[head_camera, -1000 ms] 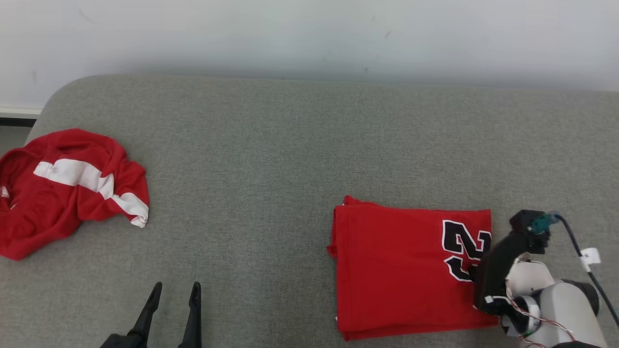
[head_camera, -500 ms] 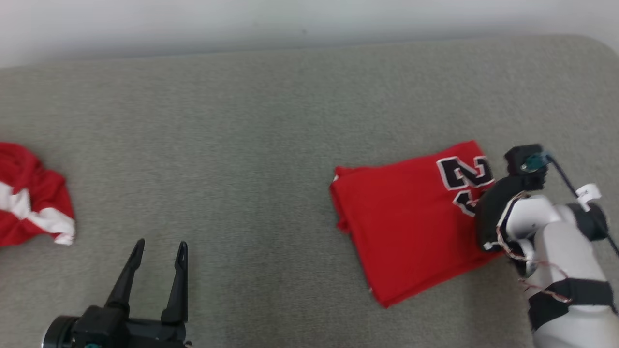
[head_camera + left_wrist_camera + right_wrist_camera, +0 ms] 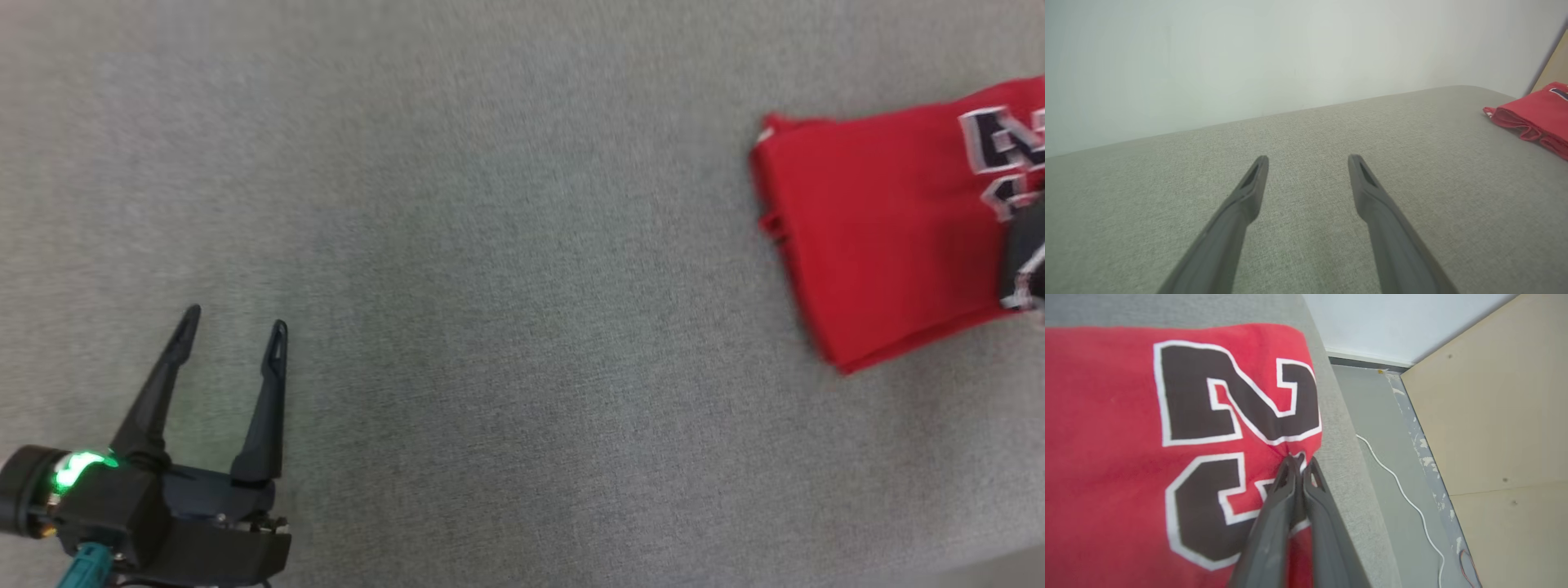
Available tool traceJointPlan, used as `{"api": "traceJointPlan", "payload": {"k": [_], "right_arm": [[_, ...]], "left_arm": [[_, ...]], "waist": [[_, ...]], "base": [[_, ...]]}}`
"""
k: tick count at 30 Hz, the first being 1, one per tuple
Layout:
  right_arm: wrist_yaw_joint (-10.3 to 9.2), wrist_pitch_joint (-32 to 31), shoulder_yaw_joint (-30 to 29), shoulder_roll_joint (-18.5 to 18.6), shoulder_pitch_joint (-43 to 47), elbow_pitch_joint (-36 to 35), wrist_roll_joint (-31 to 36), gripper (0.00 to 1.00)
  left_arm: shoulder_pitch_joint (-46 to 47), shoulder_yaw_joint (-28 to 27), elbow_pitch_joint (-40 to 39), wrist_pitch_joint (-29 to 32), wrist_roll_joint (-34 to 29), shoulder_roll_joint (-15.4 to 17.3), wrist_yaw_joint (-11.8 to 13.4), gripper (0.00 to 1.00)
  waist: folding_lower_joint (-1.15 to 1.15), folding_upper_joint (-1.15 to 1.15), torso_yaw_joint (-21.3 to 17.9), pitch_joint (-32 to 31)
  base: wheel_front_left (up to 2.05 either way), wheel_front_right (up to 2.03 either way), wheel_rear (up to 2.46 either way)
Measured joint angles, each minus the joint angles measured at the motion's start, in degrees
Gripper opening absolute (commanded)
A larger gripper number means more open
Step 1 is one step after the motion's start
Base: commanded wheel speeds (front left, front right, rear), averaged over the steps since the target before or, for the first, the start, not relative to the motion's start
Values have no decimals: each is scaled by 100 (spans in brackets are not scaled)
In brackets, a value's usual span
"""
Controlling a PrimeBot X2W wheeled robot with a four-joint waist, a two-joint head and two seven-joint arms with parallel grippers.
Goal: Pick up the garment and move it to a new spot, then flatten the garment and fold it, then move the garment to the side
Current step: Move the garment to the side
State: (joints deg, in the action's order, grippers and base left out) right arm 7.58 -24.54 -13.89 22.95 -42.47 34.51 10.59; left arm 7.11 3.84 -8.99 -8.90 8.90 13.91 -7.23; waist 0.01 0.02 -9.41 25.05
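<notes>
Right wrist view: my right gripper (image 3: 1300, 459) pinches the red shirt (image 3: 1106, 457) at its edge. My left gripper (image 3: 235, 318) is far left of the shirt, fingers apart.

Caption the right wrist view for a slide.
Right gripper pinching the folded red jersey beside its black numerals, at the rim of the grey cushion.

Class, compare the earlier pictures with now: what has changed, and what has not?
The right gripper shut its fingers on the folded red jersey and dragged it rightward across the grey cushion, turning it. The head camera swung too. The left gripper stayed open and empty.
</notes>
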Motion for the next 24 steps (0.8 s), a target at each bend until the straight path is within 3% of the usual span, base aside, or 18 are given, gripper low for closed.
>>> {"api": "traceJointPlan", "payload": {"k": [6, 13, 14, 15, 16, 24], "right_arm": [[-1, 678, -368, 505, -330, 240, 428, 0], [0, 1276, -688, 495, -485, 456, 746, 0], [0, 1377, -701, 489, -485, 466, 803, 33], [0, 1450, -715, 479, -498, 497, 843, 75], [0, 1578, -758, 456, -505, 505, 866, 100], [0, 2267, -1136, -1, -272, 594, 838, 100]], "left_arm": [[-10, -70, -422, 198, 1, 102, 70, 100], [-124, -111, -566, 274, 24, 157, 120, 100], [-126, -108, -573, 292, 24, 165, 120, 100], [-130, -104, -579, 292, 24, 167, 121, 100], [-137, -102, -580, 294, 25, 171, 126, 100], [-125, 13, -338, 178, 88, 97, 149, 100]], "waist": [[0, 0, -98, 446], [0, 0, -87, 674], [-1, 0, -82, 679], [-1, 0, -80, 680], [-1, -1, -78, 677], [-1, -1, -1, 438]], "base": [[0, 0, 0], [0, 0, 0], [0, 0, 0], [0, 0, 0], [0, 0, 0], [0, 0, 0]]}}
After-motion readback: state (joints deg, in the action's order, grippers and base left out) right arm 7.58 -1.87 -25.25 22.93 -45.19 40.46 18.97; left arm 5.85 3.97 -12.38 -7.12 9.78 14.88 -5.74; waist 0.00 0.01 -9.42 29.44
